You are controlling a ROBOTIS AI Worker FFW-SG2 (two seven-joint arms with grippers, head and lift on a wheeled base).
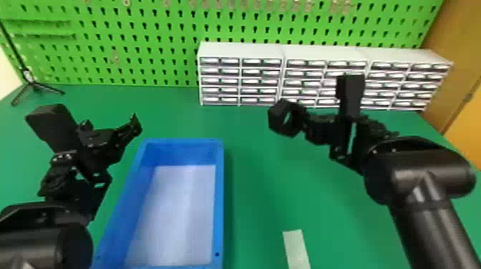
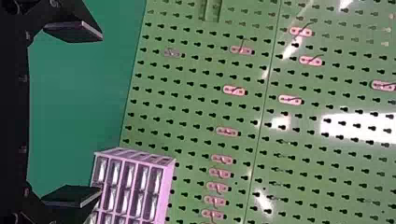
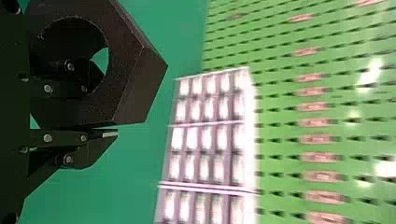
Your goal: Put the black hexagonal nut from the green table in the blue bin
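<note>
One pale flat strip (image 1: 296,250): is lying on the table, right of the bin's near part.
Blue rectangular bin with a whitish floor (image 1: 219,200): is resting on the table, with its rim facing up.
Left gripper (image 1: 111,125): is hovering just beside the bin's far left corner, its flat black fingers (image 2: 72,31) spreading wide with nothing between them.
Right gripper (image 1: 302,120): is reaching in from the right of the bin, its fingers (image 3: 95,144) pinching the nut, one of them showing through the hole.
Thick black hexagonal nut with a round hole (image 1: 276,123): is hanging in that grip over the table, right of the bin and outside it.
Green table (image 1: 265,168): is stretching around the bin.
White multi-drawer cabinets (image 1: 243,50): are standing beyond the bin, mostly to its right.
Green perforated pegboard (image 1: 161,46): is rising behind everything, beyond the bin.
</note>
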